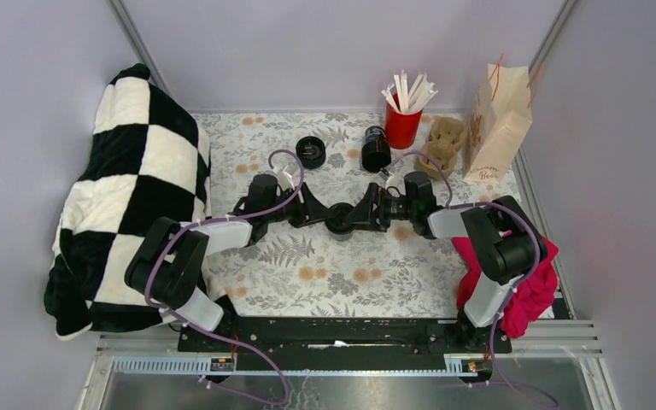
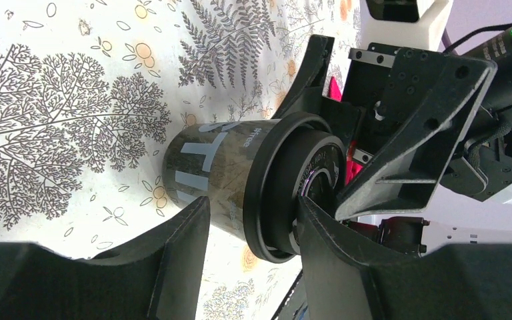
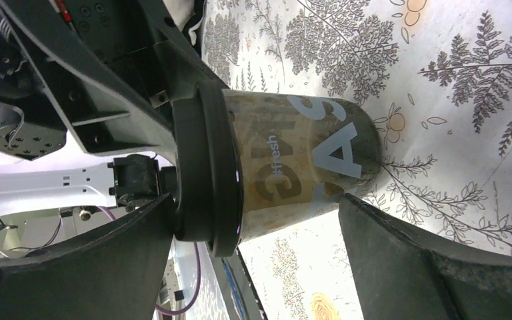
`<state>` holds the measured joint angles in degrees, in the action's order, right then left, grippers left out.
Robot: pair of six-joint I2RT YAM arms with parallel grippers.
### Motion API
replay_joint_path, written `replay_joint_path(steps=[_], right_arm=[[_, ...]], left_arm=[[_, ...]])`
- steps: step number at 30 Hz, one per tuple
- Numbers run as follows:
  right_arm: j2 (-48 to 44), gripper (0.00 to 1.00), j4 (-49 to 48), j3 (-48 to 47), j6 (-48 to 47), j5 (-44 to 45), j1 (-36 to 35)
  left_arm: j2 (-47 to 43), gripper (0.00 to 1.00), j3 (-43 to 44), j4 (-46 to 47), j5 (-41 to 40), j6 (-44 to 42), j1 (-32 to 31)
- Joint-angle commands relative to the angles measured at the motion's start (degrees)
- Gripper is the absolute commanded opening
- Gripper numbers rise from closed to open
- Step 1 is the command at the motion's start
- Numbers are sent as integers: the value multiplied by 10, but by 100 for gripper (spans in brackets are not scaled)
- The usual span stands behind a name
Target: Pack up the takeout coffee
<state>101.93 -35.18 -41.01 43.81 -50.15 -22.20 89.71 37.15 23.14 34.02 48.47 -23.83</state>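
The takeout coffee [image 1: 339,219] is a small see-through brownish cup with a black lid. It stands mid-table between my two grippers. My left gripper [image 1: 320,213] comes at it from the left and my right gripper [image 1: 360,213] from the right. In the left wrist view the cup [image 2: 220,167] is held in the half-closed left gripper [image 2: 252,203]: one finger [image 2: 327,253] touches the lid top, the other [image 2: 173,260] is on the cup body. In the right wrist view the cup [image 3: 293,160] spans the open right gripper [image 3: 257,200], with one finger [image 3: 120,260] against the lid.
A black cup [image 1: 376,149] lies on its side at the back, beside a round black piece [image 1: 310,151]. A red cup of white sticks [image 1: 402,126], a brown pulp carrier [image 1: 444,143] and a paper bag [image 1: 497,124] stand back right. Checkered blanket [image 1: 128,196] left, red cloth [image 1: 525,286] right.
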Motion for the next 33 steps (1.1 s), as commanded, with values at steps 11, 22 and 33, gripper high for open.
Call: replay_joint_path(steps=[11,22,33], right_arm=[[101,78,-70,-2,48,37,4],[73,66,-43,9,32,49,4],[54,73,-40,-37,68,5,-6]], left_arm=[[43,53,-4,-128,-79,-56,-11],[34,74,-13,-60,-10,-30,-7],[79,79,-34,-16,-17,3,-4]])
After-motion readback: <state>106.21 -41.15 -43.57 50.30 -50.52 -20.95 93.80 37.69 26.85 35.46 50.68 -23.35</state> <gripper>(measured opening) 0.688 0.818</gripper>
